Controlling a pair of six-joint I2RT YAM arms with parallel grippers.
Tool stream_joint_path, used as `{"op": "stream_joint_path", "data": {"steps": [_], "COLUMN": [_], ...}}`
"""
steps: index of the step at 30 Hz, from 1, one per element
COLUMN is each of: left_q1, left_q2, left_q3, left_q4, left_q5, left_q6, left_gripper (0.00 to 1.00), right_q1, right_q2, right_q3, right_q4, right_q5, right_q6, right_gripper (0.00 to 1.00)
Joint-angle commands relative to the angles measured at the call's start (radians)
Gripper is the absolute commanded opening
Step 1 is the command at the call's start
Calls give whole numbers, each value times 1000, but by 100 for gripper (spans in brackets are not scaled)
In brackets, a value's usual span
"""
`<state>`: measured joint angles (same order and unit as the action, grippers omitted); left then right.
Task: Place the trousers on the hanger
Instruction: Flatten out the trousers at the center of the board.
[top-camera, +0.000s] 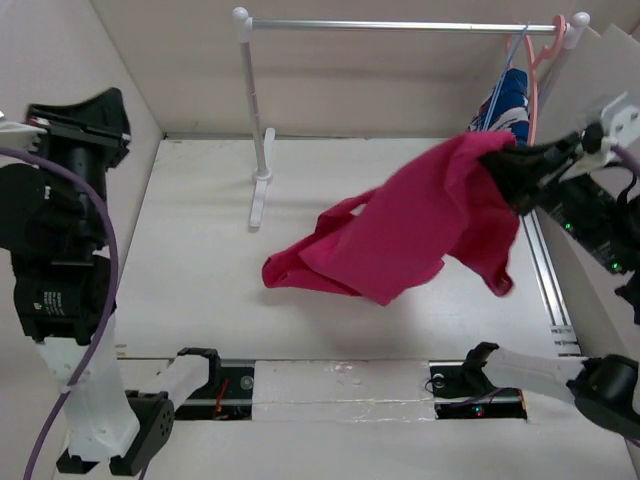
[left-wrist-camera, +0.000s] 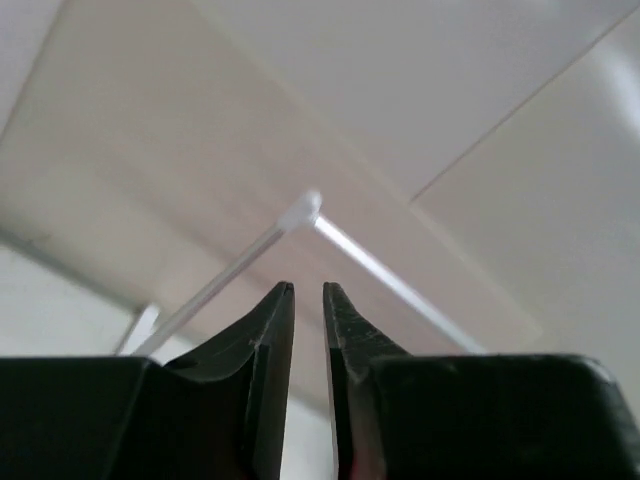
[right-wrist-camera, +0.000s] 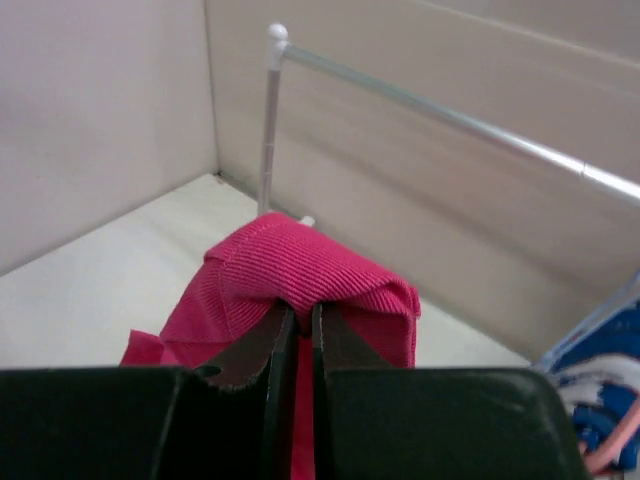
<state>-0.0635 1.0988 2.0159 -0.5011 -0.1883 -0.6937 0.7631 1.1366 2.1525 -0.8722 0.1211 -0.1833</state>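
Observation:
The magenta-pink trousers (top-camera: 420, 225) hang in the air from my right gripper (top-camera: 508, 168), their lower end trailing on the table at the middle. In the right wrist view the gripper (right-wrist-camera: 303, 312) is shut on a fold of the trousers (right-wrist-camera: 300, 265). The thin light-blue hanger (top-camera: 512, 55) hangs at the right end of the rail, just above and behind that gripper. My left gripper (top-camera: 95, 120) is raised at the far left, away from both. In the left wrist view it (left-wrist-camera: 308, 290) is empty, with only a narrow slit between the fingers.
The white clothes rack has a rail (top-camera: 400, 25) along the back and a post (top-camera: 255, 120) at back left; its corner shows in the left wrist view (left-wrist-camera: 305, 208). A salmon-pink hanger (top-camera: 545, 50) and a blue-and-white garment (top-camera: 505, 100) hang beside the blue hanger.

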Motion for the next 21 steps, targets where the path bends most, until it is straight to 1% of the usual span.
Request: {"op": "stream_joint_path", "data": {"steps": [1, 2, 3, 4, 5, 6, 7, 8, 9, 10, 11, 12, 13, 15, 16, 18, 19, 20, 21], "left_q1": [-34, -50, -50, -50, -50, -50, -50, -50, -50, -50, -50, -50, -50, -50, -50, -175, -241, -465, -467], "left_q2": [55, 67, 72, 70, 32, 3, -28, -74, -82, -88, -88, -88, -86, -83, -82, -42, -12, 115, 116], "left_q3": [-263, -451, -553, -647, -853, -949, -1021, -1139, -1176, -1203, -1251, -1275, -1298, -1361, -1402, -1421, -1419, -1393, -1393], "left_q4": [-122, -120, -103, -82, -39, 34, 61, 82, 84, 79, 81, 75, 72, 73, 87, 140, 162, 206, 207], "left_q5": [122, 274, 333, 393, 480, 504, 518, 559, 576, 601, 648, 662, 670, 673, 679, 597, 563, 462, 461], "left_q6": [57, 62, 75, 71, 60, 51, 30, 25, 25, 31, 48, 55, 65, 76, 69, 16, -9, -67, -88], "left_gripper": [16, 22, 28, 30, 32, 42, 50, 57, 68, 71, 73, 76, 77, 78, 80, 85, 86, 87, 86], "right_q1": [-28, -48, -101, -134, -169, -241, -275, -306, -333, -375, -392, -407, -432, -441, -456, -466, -475, -475, -475], "right_q2": [-108, -156, -196, -254, -271, -281, -282, -279, -276, -275, -270, -265, -256, -232, -224, -207, -205, -196, -196], "right_q3": [-289, -457, -523, -578, -645, -670, -695, -710, -730, -744, -761, -773, -770, -775, -772, -769, -769, -760, -760], "right_q4": [-125, -120, -116, -116, -119, -117, -108, -102, -82, -61, -39, -16, -8, 24, 30, 65, 78, 90, 91], "right_q5": [82, 104, 123, 153, 152, 141, 94, 59, 25, -24, -47, -63, -98, -112, -154, -192, -217, -230, -230], "right_q6": [73, 97, 123, 127, 125, 107, 93, 79, 62, 59, 53, 42, 35, 24, 19, 12, 13, 13, 12], "right_gripper": [0, 0, 0, 0, 0, 0, 0, 0, 0, 0, 0, 0, 0, 0, 0, 0, 0, 0, 0]}}
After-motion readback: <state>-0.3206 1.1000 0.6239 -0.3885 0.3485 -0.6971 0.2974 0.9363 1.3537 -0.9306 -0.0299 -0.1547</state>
